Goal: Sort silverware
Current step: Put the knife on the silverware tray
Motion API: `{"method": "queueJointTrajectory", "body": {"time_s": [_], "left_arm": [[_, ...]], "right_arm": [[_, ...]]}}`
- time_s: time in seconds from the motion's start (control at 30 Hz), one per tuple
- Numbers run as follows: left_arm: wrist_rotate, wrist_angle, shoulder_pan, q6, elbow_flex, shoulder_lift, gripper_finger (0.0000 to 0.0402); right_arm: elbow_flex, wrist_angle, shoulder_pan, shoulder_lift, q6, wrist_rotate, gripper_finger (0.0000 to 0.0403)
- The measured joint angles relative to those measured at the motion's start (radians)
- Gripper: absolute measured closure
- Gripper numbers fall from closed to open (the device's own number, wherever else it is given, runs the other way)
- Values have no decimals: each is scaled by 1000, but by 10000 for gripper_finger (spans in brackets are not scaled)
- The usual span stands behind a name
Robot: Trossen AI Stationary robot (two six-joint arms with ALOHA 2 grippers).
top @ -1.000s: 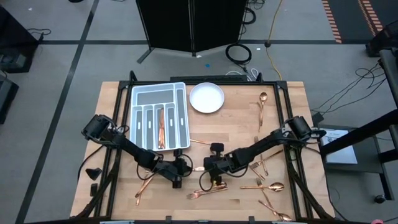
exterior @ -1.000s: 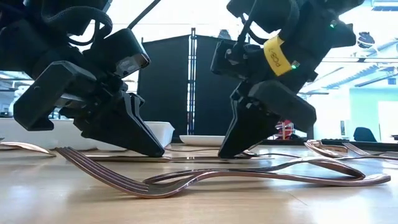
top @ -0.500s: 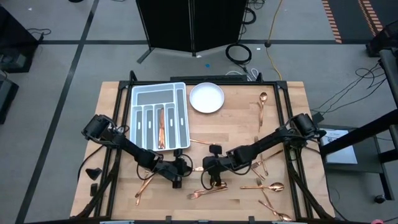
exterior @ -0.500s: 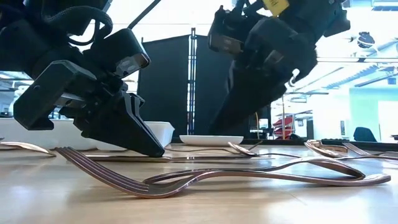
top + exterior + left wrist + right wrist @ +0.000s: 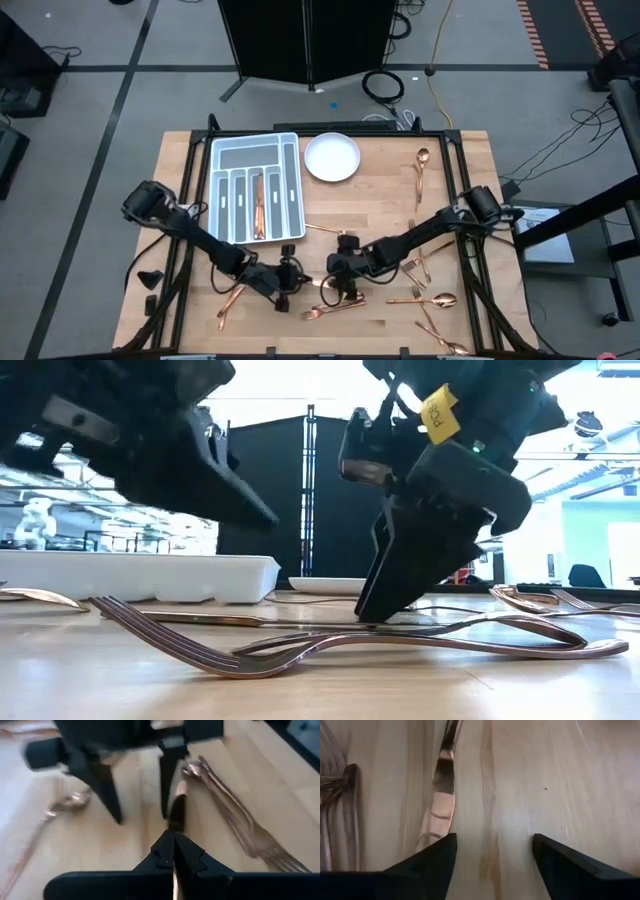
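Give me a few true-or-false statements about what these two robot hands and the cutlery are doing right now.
1. The white plate has cutlery on it. False: it is bare.
2. The right hand is open, with its tips down at the table. True.
3. The grey tray holds no cutlery. False: several copper pieces lie in a compartment.
4. The left hand is shut. True.
5. A fork lies on the wood close to the low camera. True.
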Motion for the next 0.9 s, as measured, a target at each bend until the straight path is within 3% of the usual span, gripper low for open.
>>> {"method": "queueJointTrajectory", "body": {"time_s": [0.07,0.2,0.27,0.4,0.6,0.77,0.9], "left_arm": [[-22,-28,-4,15,0,-21,401],[-6,-95,0,-44,2,-47,401],[32,-167,3,-65,0,-46,402],[49,-277,3,-64,0,-46,385],[59,-381,-13,-118,0,-48,308],[90,-433,-20,-117,0,-48,249],[90,-507,-25,-169,4,-55,230]], "right_arm": [[2,-1,9,18,3,20,199],[2,14,13,27,17,19,346],[2,14,13,25,7,30,386],[-1,12,12,11,-12,40,390],[-7,43,11,-21,-51,60,399],[-8,48,10,-29,-72,69,385],[-8,49,9,-30,-72,72,370]]}}
